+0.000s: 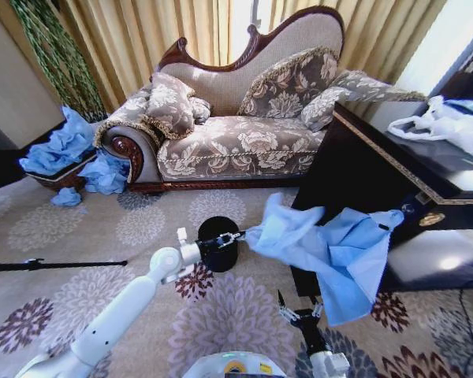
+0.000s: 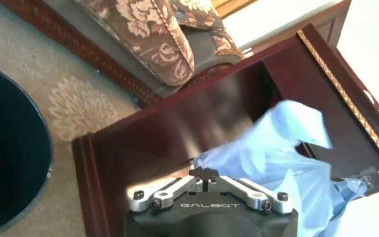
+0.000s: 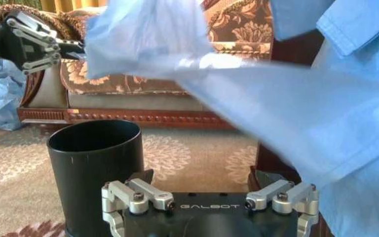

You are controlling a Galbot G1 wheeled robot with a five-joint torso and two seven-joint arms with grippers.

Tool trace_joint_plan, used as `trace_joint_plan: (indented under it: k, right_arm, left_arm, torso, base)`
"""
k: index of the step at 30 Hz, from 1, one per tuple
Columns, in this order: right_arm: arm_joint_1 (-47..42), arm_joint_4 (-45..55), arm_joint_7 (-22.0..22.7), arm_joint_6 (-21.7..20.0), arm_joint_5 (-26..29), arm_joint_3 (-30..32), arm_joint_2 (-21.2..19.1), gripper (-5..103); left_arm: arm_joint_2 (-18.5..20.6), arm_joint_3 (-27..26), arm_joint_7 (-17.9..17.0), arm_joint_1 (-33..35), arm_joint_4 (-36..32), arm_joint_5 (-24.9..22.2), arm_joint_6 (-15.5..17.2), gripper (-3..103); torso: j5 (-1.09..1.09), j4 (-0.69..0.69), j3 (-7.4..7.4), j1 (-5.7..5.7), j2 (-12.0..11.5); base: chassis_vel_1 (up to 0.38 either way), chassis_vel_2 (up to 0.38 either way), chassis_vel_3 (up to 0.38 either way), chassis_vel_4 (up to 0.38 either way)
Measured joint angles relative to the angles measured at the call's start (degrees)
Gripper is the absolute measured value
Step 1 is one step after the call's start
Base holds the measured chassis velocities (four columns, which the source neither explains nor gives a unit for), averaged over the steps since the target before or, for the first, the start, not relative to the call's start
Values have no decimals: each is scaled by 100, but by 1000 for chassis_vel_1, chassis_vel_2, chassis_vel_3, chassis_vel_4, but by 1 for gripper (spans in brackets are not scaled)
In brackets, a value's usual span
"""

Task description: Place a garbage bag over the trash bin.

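A carpeted living room seen from the robot's head, with a floral sofa (image 1: 236, 118) at the back and a dark wooden cabinet (image 1: 363, 181) on the right. The left arm reaches forward over the patterned carpet (image 1: 87, 236), and its left pincer (image 1: 238, 235) is pressed together, pinching one corner of the garbage bag (image 1: 331, 252), a thin light blue plastic bag held up in the air. The bag hangs spread out in front of the cabinet, drooping toward the right. The trash bin (image 1: 218, 244), small, black and round, stands upright on the carpet just behind the left pincer, its open top uncovered; the bag is to the right of it, not over it. The right pincer (image 1: 299, 313) sits low, near the robot's body and just below the bag's hanging lower edge, with its fingers spread apart and holding nothing. In the right wrist view the bin (image 3: 96, 170) stands close ahead and the bag (image 3: 255, 103) drapes above it. Other crumpled blue plastic (image 1: 63, 146) lies by the sofa's left end.
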Motion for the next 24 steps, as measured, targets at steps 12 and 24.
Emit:
trace_joint_plan:
  k: [12,24]
  right_arm:
    - [5,76,-19,73,44,54,-15,100]
    - [-43,338,-15,280,32,145,-48,100]
  left_arm:
    - [315,-141,41,-223,-196,37,-43,0]
    - [648,-117,25,-572,-428,-32,-80,0]
  torso:
    - [0,0,0,0,0]
    - [0,0,0,0,0]
  base:
    - [0,0,0,0]
    - [0,0,0,0]
